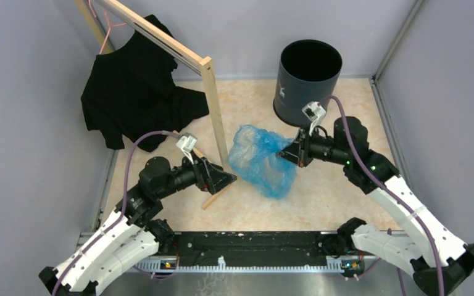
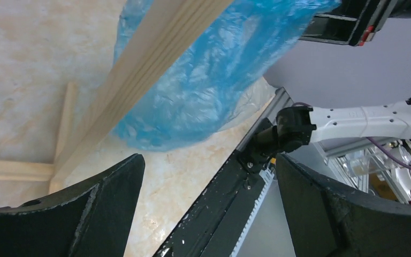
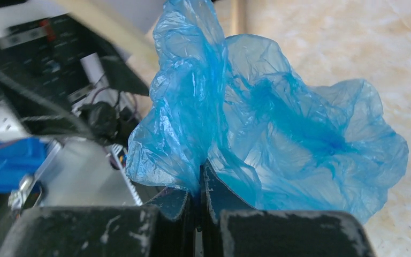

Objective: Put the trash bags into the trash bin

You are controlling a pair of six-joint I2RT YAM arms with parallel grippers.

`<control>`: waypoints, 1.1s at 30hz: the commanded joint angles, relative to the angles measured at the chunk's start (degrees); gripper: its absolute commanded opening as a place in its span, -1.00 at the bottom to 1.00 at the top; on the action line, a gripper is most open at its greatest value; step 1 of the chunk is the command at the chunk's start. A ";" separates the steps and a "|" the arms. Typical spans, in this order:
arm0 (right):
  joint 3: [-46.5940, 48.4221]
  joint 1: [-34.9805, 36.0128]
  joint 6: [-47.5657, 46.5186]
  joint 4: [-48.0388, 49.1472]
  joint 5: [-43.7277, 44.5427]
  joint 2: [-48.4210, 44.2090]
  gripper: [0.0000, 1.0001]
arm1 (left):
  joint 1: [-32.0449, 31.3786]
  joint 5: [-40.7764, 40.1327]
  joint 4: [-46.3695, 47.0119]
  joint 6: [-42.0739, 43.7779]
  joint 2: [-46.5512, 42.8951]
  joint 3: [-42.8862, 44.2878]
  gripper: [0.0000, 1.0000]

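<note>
The light-blue translucent trash bag (image 1: 260, 159) hangs crumpled above the table's middle, held at its right edge. My right gripper (image 1: 287, 153) is shut on a fold of the bag (image 3: 267, 123), its jaws pinched together on the plastic (image 3: 199, 174). The dark trash bin (image 1: 308, 80) stands upright and open at the back, just behind the right wrist, with a white logo on its wall. My left gripper (image 1: 231, 179) is open and empty, left of the bag and in front of the wooden post; the bag shows ahead in its view (image 2: 203, 80).
A wooden clothes rack post (image 1: 215, 114) stands just left of the bag, its foot bars (image 1: 217, 197) on the floor. A black garment (image 1: 133, 92) hangs on a pink hanger at the back left. Grey walls enclose three sides; a black rail (image 1: 253, 243) runs along the front.
</note>
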 commanded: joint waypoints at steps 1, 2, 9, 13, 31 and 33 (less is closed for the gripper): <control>-0.25 -0.28 -3.59 1.71 -12.69 -4.41 -1.00 | -0.06 7.52 7.27 3.34 3.71 1.97 0.97; -0.69 -0.28 -3.46 1.72 -14.30 -5.00 -1.00 | -0.06 8.00 6.85 4.15 4.06 2.55 0.97; 0.71 -0.21 -6.72 -4.64 -13.54 -5.97 -1.00 | -0.05 5.91 3.47 7.10 0.32 4.40 0.97; 0.85 -0.30 -7.16 -4.85 -15.06 -6.21 -1.00 | -0.01 6.85 2.67 7.77 -2.57 5.13 0.97; -2.05 -0.22 -4.61 -7.72 -5.87 -6.62 -0.95 | -0.14 15.04 7.73 5.81 4.54 5.93 -0.30; -1.59 -0.23 -3.95 -10.04 -0.89 -6.10 -0.97 | -0.75 13.36 6.79 6.55 5.72 8.10 -0.70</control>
